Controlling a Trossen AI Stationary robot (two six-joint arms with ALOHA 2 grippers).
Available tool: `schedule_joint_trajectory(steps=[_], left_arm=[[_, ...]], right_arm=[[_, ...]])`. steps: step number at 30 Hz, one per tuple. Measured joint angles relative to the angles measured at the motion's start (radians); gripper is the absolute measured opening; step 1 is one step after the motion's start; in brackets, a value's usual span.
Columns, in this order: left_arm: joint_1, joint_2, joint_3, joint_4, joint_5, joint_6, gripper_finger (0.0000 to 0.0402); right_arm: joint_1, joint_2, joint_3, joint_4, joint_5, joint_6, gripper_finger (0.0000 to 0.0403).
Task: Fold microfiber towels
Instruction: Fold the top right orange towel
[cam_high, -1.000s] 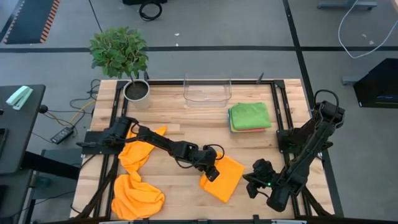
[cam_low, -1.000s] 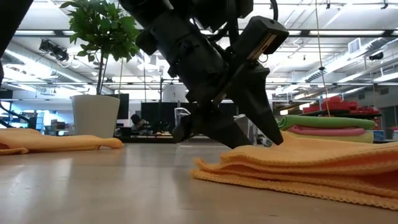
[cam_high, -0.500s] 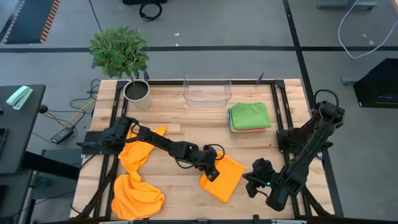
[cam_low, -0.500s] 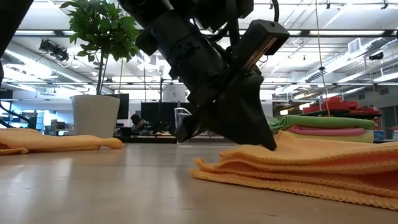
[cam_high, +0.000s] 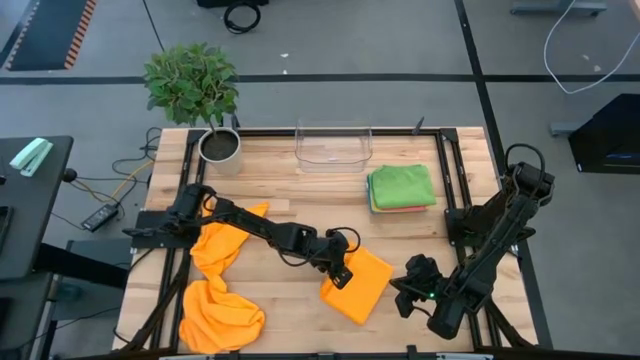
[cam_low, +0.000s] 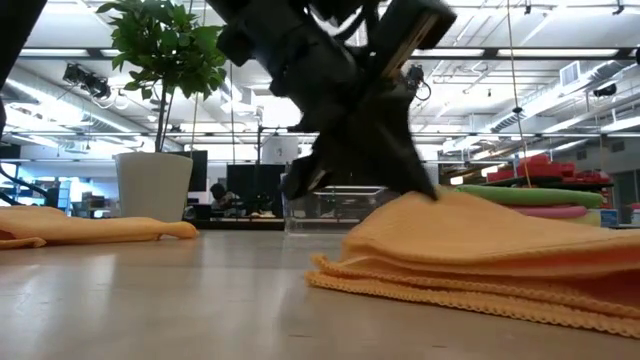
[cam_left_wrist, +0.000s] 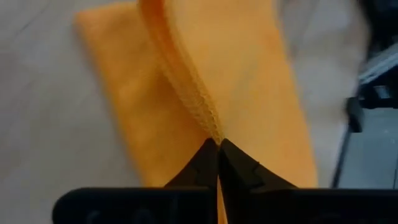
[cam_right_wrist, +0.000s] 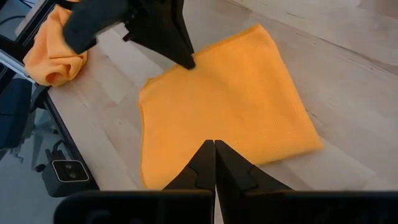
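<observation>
A folded orange microfiber towel (cam_high: 362, 288) lies near the table's front middle. My left gripper (cam_left_wrist: 219, 144) is shut on its left edge, which is raised into a peak (cam_low: 432, 200). My right gripper (cam_high: 403, 293) hovers shut just right of that towel, touching nothing; in its wrist view the fingertips (cam_right_wrist: 215, 146) stand above the cloth. Two crumpled orange towels (cam_high: 221, 312) (cam_high: 226, 242) lie at the front left. A folded green towel (cam_high: 402, 185) tops a stack at the back right. My left gripper pinches the folded towel's left edge (cam_left_wrist: 210, 127) about midway along it, between its two fingertips. More than one stitched layer runs into the pinch. The fingers slant down from the table's left. The pinched layers are drawn up into a ridge; the lowest layers (cam_low: 420, 285) stay on the table.
A clear plastic bin (cam_high: 333, 146) stands at the far middle, and a potted plant (cam_high: 218, 146) at the far left corner. Bare wood (cam_high: 290, 200) lies between the bin and the towels. Black frame rails (cam_high: 447, 180) run along the table's sides.
My left gripper has shut on the folded towel's left edge and risen a little. The upper layers have come up into a peak under the fingers, while the bottom layers stay flat on the table.
</observation>
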Motion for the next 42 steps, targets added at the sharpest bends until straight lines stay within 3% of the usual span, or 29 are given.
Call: schedule_joint_trajectory(steps=[5, 16, 25, 35, 42], left_arm=[[0.006, 0.000, 0.000, -0.102, 0.017, -0.009, 0.0010], [-0.004, -0.021, 0.055, -0.093, 0.019, 0.011, 0.0010], [0.033, -0.030, 0.111, -0.421, -0.026, 0.094, 0.0017], [0.044, 0.001, 0.111, -0.367, 0.028, 0.085, 0.0020], [0.042, 0.001, 0.111, -0.286, 0.137, 0.049, 0.0007]], right_arm=[[0.000, 0.000, 0.000, 0.000, 0.000, 0.000, 0.0008], [0.000, 0.000, 0.000, 0.000, 0.000, -0.015, 0.0008], [-0.007, 0.000, 0.000, 0.001, -0.004, -0.019, 0.0008], [-0.016, 0.000, 0.000, 0.010, -0.005, 0.002, 0.0008], [-0.119, 0.078, 0.000, 0.057, -0.053, -0.076, 0.0008]])
